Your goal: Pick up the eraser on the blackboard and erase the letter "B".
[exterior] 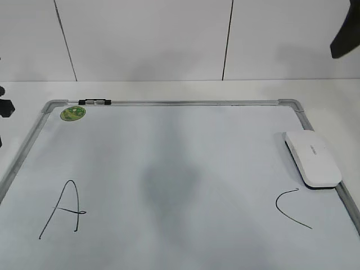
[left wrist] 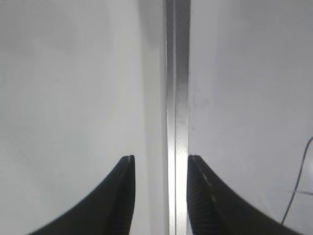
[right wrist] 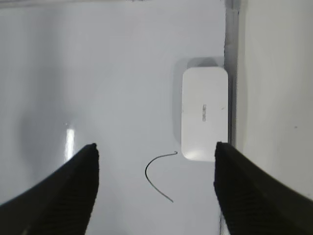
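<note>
The blackboard point(exterior: 169, 140) is a white dry-erase board with a grey frame, lying flat. The white eraser point(exterior: 312, 158) lies on it against the right frame, and shows in the right wrist view point(right wrist: 204, 115). No letter "B" shows; between the "A" point(exterior: 64, 209) and the "C" point(exterior: 289, 205) there is only a faint grey patch. My right gripper point(right wrist: 156, 146) is open and empty, high above the "C" point(right wrist: 159, 178), nearer than the eraser. My left gripper point(left wrist: 160, 161) is open and empty over the board's left frame point(left wrist: 177, 98).
A small black-and-silver marker point(exterior: 94, 102) lies on the top frame by a round green sticker point(exterior: 73, 113). White table surrounds the board, with a white panelled wall behind. A dark arm part point(exterior: 344, 31) hangs at top right; another point(exterior: 4, 107) is at the left edge.
</note>
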Robot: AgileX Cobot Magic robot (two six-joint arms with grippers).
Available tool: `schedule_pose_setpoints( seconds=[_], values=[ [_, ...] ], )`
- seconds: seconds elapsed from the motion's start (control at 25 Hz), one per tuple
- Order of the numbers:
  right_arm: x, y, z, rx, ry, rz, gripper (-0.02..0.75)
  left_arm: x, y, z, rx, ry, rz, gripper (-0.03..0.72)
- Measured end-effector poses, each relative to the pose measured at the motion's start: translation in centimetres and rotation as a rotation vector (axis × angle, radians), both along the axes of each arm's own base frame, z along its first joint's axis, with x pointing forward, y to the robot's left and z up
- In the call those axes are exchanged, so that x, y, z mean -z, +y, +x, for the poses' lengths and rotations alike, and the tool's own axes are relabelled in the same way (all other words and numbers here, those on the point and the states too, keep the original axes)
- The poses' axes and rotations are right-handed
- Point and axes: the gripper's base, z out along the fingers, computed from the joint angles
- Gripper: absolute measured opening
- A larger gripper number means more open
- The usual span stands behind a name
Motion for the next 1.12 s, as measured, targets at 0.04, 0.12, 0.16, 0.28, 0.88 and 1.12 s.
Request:
schedule_pose_setpoints(
  seconds=[0.04,0.12,0.16,0.28,0.88,1.12],
  values=[
    [0.4,0.0,-0.6,-0.001,0.016,0.005,0.563,-0.2,0.0,-0.2,0.002,0.027,-0.001,0.267],
    [1.2,-0.2,-2.3,-0.001,0.043,0.004,0.563,-0.9,0.0,-0.7,0.004,0.055,-0.002,0.267],
    [1.5,-0.2,-3.1,-0.001,0.052,0.004,0.563,-1.1,0.0,-0.9,0.005,0.057,-0.002,0.265],
    [2.7,-0.5,-5.6,-0.002,0.084,0.002,0.560,-2.5,0.0,-1.7,0.005,0.023,-0.002,0.247],
    [4.3,-1.8,-16.6,-0.014,-0.029,-0.021,0.553,-10.9,0.0,-13.9,0.007,-0.247,-0.002,0.237],
    [4.1,-2.6,-20.8,-0.002,-0.160,-0.065,0.552,-12.6,0.0,-20.6,0.007,-0.401,-0.002,0.237]
  ],
)
